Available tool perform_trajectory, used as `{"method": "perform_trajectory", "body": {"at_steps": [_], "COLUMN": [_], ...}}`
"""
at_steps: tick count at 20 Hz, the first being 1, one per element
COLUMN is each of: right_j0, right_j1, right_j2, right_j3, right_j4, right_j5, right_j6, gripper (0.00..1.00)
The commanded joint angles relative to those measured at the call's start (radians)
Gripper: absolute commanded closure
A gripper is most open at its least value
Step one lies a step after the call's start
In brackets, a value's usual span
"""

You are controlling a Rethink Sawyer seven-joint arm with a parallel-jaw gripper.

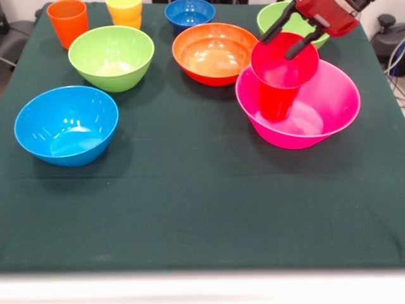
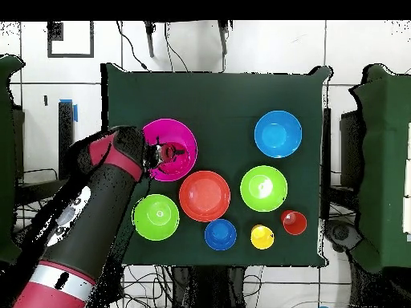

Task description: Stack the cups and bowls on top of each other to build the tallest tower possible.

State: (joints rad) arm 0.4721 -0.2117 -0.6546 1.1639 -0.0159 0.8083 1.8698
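Note:
The tower stands at the right in the front view: a big pink bowl (image 1: 335,95) holds an upright red cup (image 1: 277,101). My gripper (image 1: 276,49) is open and straddles the red cup's far rim, one finger inside and one outside. In the overhead view the gripper (image 2: 160,152) is over the pink bowl (image 2: 172,128). An orange cup (image 1: 68,22) and a yellow cup (image 1: 124,11) stand at the far left.
Loose bowls lie around the table: light blue (image 1: 66,125), lime green (image 1: 111,57), orange (image 1: 214,54), small dark blue (image 1: 190,14), and a second lime green one (image 1: 275,18) behind my gripper. The green cloth's near edge (image 1: 202,266) runs along the front.

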Motion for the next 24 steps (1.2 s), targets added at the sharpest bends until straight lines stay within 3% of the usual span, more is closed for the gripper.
{"method": "perform_trajectory", "body": {"at_steps": [1, 24], "right_j0": [-0.031, -0.035], "right_j1": [0.021, 0.044], "right_j2": [0.171, 0.211], "right_j3": [0.026, 0.037], "right_j4": [-0.039, -0.016], "right_j5": [0.009, 0.018], "right_j6": [-0.012, 0.035], "gripper": [0.00, 0.00]}}
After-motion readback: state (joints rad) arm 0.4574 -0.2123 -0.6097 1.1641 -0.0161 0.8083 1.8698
